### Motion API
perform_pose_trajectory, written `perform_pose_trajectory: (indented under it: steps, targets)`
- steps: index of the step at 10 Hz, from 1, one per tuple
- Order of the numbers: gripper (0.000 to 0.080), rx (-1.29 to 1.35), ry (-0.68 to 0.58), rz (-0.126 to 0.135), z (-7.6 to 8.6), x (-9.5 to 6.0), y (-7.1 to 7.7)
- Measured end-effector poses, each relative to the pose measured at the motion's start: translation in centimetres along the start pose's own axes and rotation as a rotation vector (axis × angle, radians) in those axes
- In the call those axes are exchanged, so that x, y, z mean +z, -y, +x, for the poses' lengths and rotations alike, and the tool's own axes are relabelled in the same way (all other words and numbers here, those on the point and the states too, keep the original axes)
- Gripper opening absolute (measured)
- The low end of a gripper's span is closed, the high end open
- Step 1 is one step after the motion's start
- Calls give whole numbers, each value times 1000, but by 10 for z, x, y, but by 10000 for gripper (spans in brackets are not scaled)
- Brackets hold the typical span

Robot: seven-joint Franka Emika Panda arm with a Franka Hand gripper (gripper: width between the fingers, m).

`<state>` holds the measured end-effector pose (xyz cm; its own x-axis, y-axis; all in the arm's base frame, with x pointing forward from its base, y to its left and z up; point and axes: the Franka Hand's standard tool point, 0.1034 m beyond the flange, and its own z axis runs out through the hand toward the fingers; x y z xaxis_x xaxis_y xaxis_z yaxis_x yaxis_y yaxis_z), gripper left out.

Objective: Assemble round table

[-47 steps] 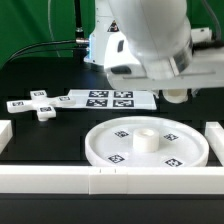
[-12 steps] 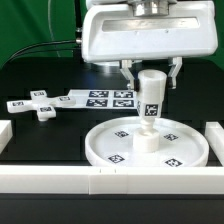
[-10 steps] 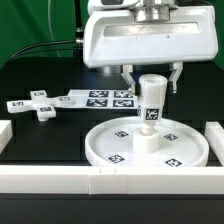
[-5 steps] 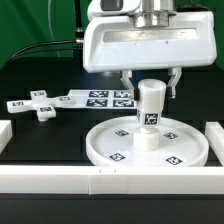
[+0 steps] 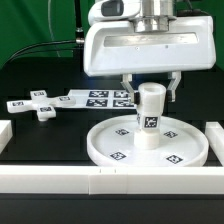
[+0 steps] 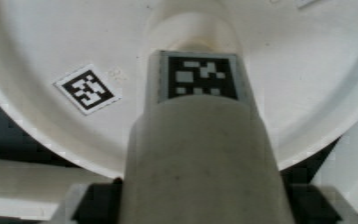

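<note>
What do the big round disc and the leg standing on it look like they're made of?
The round disc: probably white plastic, smooth and faintly glossy; uniform colour, crisp moulded rim. The leg: seemingly the same white plastic, more matte in the wrist view. Their black-and-white tags look like printed stickers, though that's uncertain.

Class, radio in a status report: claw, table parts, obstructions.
Claw shut on leg. Leg upright at centre of disc. Cross piece apart, exterior view's left. Nothing blocking.

One round disc (image 5: 96,141), one cylindrical leg (image 5: 150,105), one cross-shaped piece (image 5: 40,106), one marker board (image 5: 104,99) and one robot arm (image 5: 150,45).
</note>
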<state>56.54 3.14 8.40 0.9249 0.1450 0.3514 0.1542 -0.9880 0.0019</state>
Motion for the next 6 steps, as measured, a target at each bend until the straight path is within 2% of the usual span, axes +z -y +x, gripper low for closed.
perform_pose_trajectory:
  steps: [3, 4, 5, 6]
  targets:
    - [409, 0, 0, 0, 0, 0, 0]
    - [480, 0, 0, 0, 0, 0, 0]
    - [618, 0, 0, 0, 0, 0, 0]
    - [641, 2, 1, 0, 2, -5, -2]
